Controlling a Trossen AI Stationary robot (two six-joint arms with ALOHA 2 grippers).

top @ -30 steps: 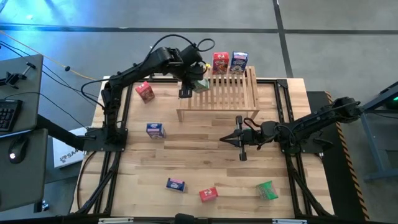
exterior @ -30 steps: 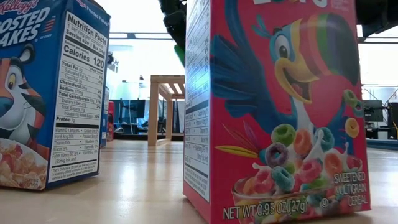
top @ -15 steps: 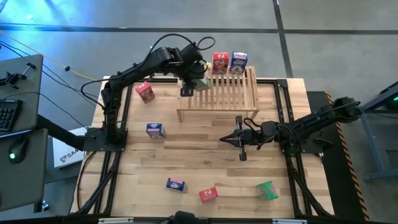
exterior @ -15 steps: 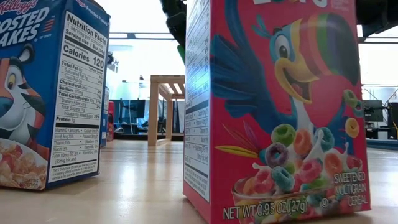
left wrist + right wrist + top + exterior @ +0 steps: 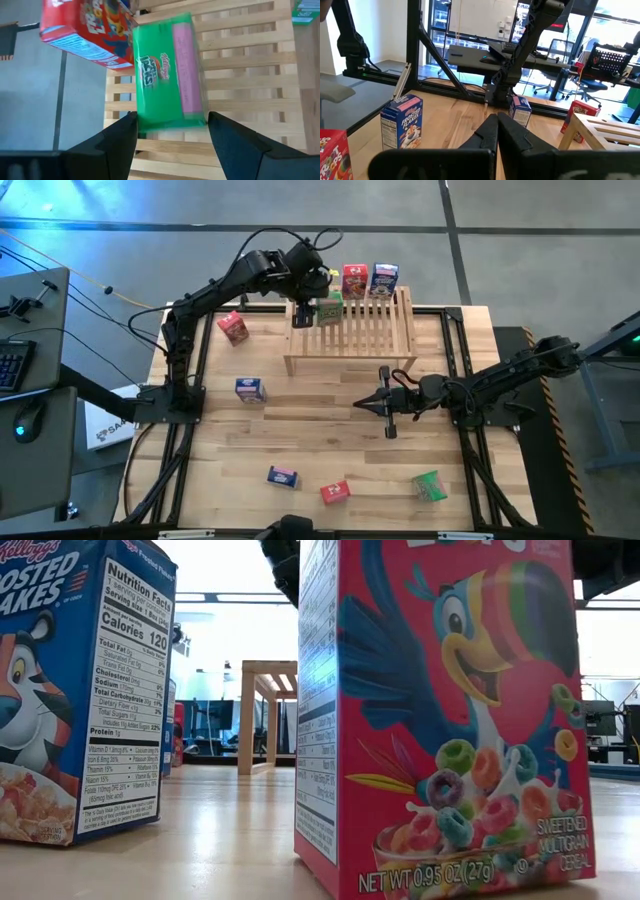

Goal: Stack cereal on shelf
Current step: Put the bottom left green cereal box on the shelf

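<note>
My left gripper (image 5: 320, 308) is part open around a green cereal box (image 5: 331, 308) over the far left part of the light-wood slatted shelf (image 5: 365, 340). The box is close beside a red box (image 5: 354, 280) that stands on the shelf's far edge, with a blue-and-white box (image 5: 385, 278) next to it. In the left wrist view the green box (image 5: 170, 75) lies between my fingers, with the red box (image 5: 87, 30) just past it. My right gripper (image 5: 362, 405) is shut and empty over the table, in front of the shelf. My left gripper has let go of the green box, its two fingers apart, one on each long side, near the box's end closest to the wrist (image 5: 145, 125). The fingers (image 5: 122, 137) come from above, pointing down at the slats. Whether the box rests on the slats, I cannot tell.
Loose boxes lie on the table: red (image 5: 233, 327) and blue (image 5: 250, 388) at the left, blue (image 5: 283, 476), red (image 5: 335, 492) and green (image 5: 430, 485) near the front edge. In the low view two boxes (image 5: 80, 690) (image 5: 450, 710) stand close to the camera.
My left gripper has opened wider around the green box and moved up a little.
</note>
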